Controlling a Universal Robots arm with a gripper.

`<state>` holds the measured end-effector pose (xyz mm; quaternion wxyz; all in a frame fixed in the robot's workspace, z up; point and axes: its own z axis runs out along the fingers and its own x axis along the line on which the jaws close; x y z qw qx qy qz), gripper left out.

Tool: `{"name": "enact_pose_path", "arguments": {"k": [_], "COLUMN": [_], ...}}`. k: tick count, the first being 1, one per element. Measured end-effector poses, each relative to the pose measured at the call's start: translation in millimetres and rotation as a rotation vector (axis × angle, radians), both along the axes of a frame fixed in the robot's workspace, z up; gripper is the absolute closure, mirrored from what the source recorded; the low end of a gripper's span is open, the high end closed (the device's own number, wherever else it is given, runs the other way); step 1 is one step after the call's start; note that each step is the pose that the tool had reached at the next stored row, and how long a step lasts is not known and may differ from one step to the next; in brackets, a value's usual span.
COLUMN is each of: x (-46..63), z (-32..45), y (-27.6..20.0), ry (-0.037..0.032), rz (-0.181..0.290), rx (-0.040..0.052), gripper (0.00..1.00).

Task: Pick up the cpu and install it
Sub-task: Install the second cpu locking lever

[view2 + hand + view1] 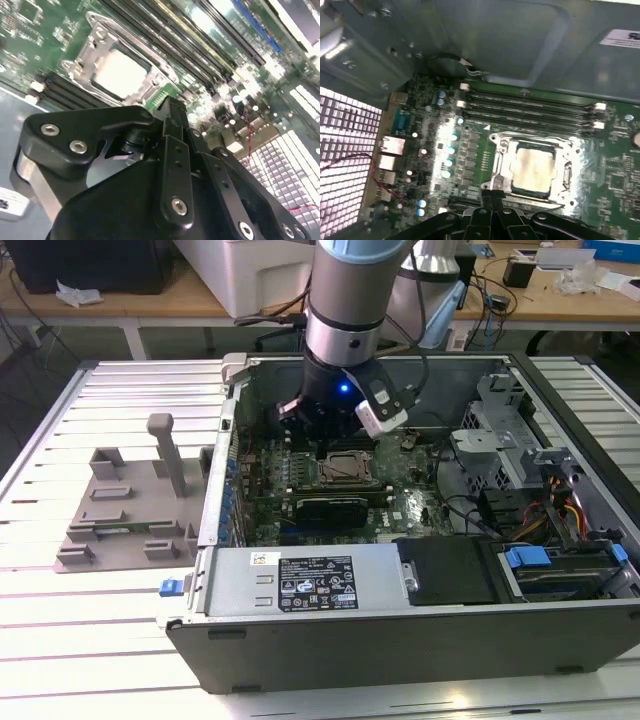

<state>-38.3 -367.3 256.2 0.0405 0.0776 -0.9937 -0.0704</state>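
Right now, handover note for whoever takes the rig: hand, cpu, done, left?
Hand: empty, fingers together, inside the open case just off the socket.
Cpu: lying in the socket on the motherboard, silvery top up; also seen in the second wrist view.
Done: the cpu appears placed, and the hand is not touching it.
Left: cannot tell whether it is fully seated or the frame is latched; check that. The grey tray sits outside the case at the exterior view's left.

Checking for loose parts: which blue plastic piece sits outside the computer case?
The small one beside the case's corner, on the exterior view's left, over the slatted table; the others sit inside.
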Motion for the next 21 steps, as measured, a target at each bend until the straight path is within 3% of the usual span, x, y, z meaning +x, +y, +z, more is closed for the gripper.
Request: {"name": "enact_pose_path", "arguments": {"k": [3,5,7,9,19,20,21], "x": [11.9,13.1,13.1,13.1,9.7,8.1,3.9], "z": [0.0,0.0,-0.1,-1.8,-24.1,-26.3,-31.2], "y": [-0.7,-4.6,-10.9,-23.4,-23.7,-22.9,-18.8], "ry": [0.0037,0.0047,0.0047,0.0046,0.0048,0.0048,0.0049], "rz": [0.000,0.000,-0.001,-0.001,0.000,-0.001,0.000], "rx": [-0.0016,-0.0016,-0.0015,-0.0013,-0.0015,-0.0015,-0.0018], "gripper": [0.89,0.89,0.89,0.89,0.89,0.89,0.89]}}
